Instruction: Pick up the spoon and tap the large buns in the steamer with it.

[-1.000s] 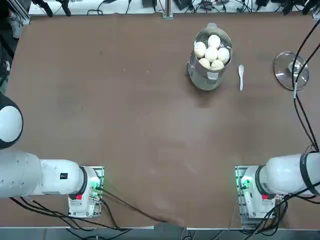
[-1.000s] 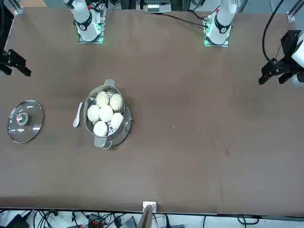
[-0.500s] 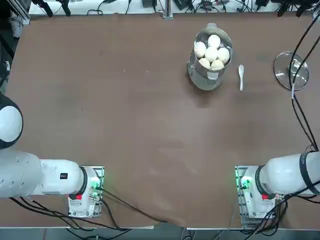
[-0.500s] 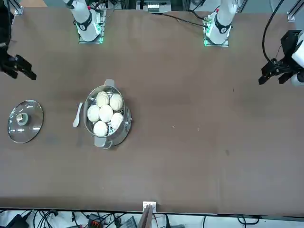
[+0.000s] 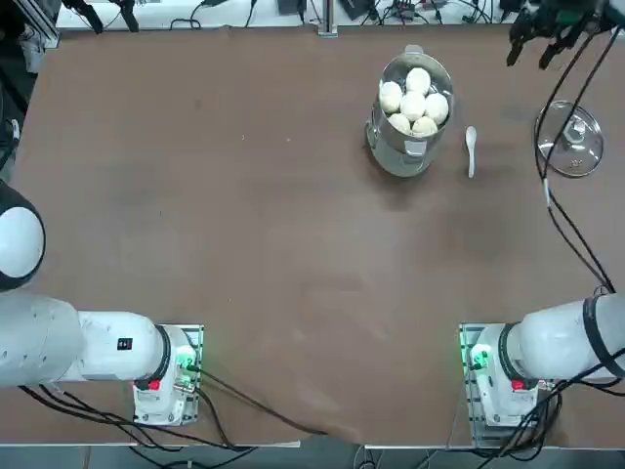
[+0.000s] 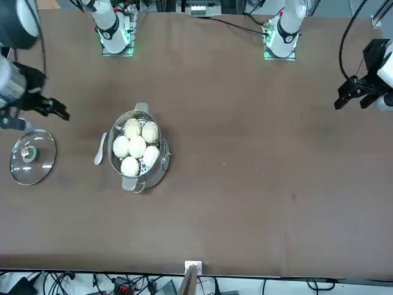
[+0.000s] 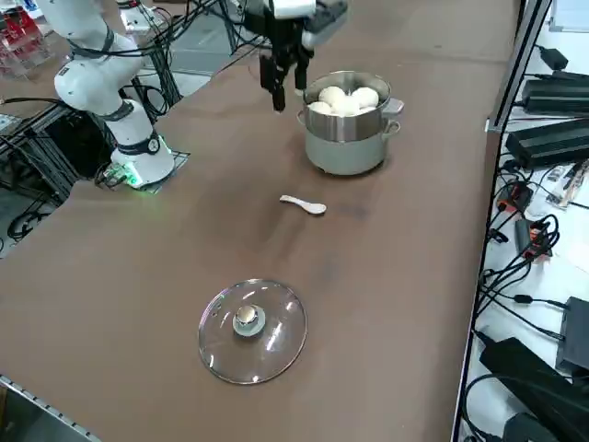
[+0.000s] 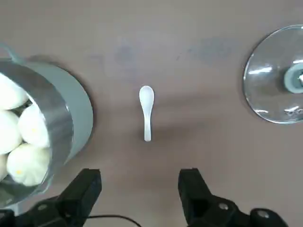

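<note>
The white spoon (image 5: 471, 149) (image 6: 99, 149) (image 7: 306, 204) (image 8: 147, 113) lies flat on the brown table between the steamer and the glass lid. The steel steamer (image 5: 398, 156) (image 6: 156, 172) (image 7: 345, 152) (image 8: 71, 113) stands uncovered, with several large buns (image 5: 414, 103) (image 6: 136, 146) (image 7: 342, 99) (image 8: 31, 125) clustered inside. My right gripper (image 5: 527, 59) (image 6: 43, 117) (image 7: 287, 95) (image 8: 139, 174) hangs open and empty high above the table. In the right wrist view the spoon lies far below, in line with the gap between the fingers.
A round glass lid (image 5: 570, 137) (image 6: 32, 157) (image 7: 251, 330) (image 8: 277, 80) with a knob lies on the table on the spoon's other side from the steamer. Cables trail from the arm over that lid.
My right gripper has come down a little to a spot high above the spoon and lid. It stays open. Spoon, steamer and lid have not moved.
</note>
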`<state>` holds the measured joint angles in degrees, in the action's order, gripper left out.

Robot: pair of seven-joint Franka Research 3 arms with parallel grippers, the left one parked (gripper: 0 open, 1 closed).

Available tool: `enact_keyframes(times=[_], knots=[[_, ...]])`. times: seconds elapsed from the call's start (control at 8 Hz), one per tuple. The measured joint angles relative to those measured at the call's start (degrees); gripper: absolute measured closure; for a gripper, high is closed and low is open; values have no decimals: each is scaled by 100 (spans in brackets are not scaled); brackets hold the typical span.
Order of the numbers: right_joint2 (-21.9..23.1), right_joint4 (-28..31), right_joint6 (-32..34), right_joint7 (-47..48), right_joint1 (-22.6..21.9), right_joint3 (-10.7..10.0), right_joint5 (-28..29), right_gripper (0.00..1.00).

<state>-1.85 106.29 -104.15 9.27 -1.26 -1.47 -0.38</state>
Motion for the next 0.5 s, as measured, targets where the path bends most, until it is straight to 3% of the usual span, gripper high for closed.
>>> enact_keyframes(times=[0.5], knots=[[-77,1396,-1855,91,15,-24,7,0]])
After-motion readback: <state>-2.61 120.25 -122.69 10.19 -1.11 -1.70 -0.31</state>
